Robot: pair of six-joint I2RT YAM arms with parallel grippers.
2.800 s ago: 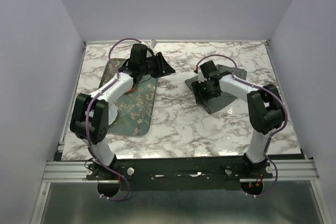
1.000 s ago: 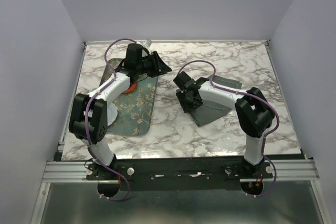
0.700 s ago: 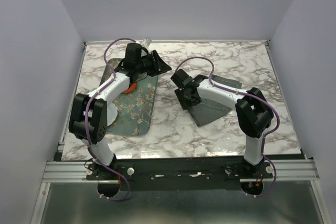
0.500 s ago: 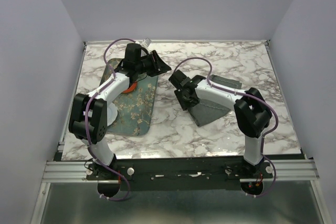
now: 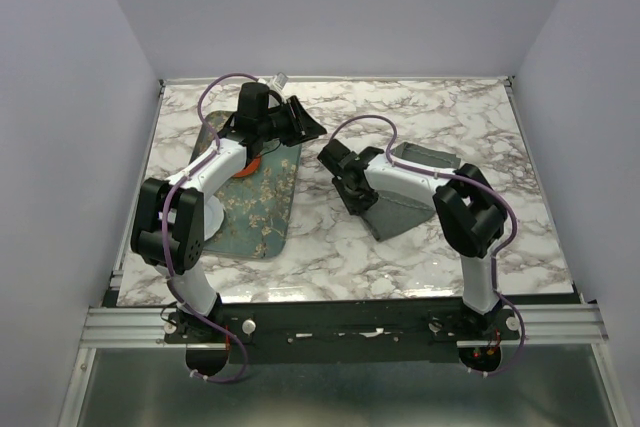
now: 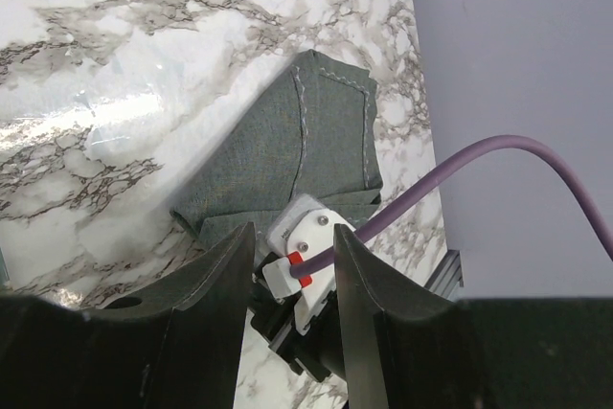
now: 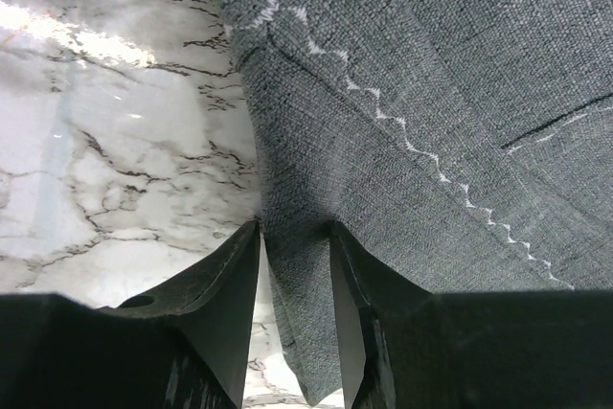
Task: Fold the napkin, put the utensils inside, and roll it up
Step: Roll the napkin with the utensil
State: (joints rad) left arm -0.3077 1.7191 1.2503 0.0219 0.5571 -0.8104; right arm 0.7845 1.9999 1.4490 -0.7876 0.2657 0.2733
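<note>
The dark grey napkin (image 5: 415, 197) lies bunched and partly folded on the marble table, right of centre. It also shows in the left wrist view (image 6: 326, 131) and fills the right wrist view (image 7: 431, 93). My right gripper (image 5: 352, 197) is at the napkin's left edge, and its jaws (image 7: 295, 227) are partly open at the cloth. My left gripper (image 5: 305, 125) hovers over the far end of the tray, open and empty (image 6: 294, 232), pointing towards the napkin. No gold utensils show clearly.
The green floral tray (image 5: 250, 212) lies at the left under my left arm. A small orange-red thing (image 5: 252, 162) lies on it, mostly hidden by the arm. Grey walls enclose the table on three sides.
My right gripper has moved left across the napkin to its left edge, and the cloth has bunched narrower. My left arm has shifted slightly towards the back.
</note>
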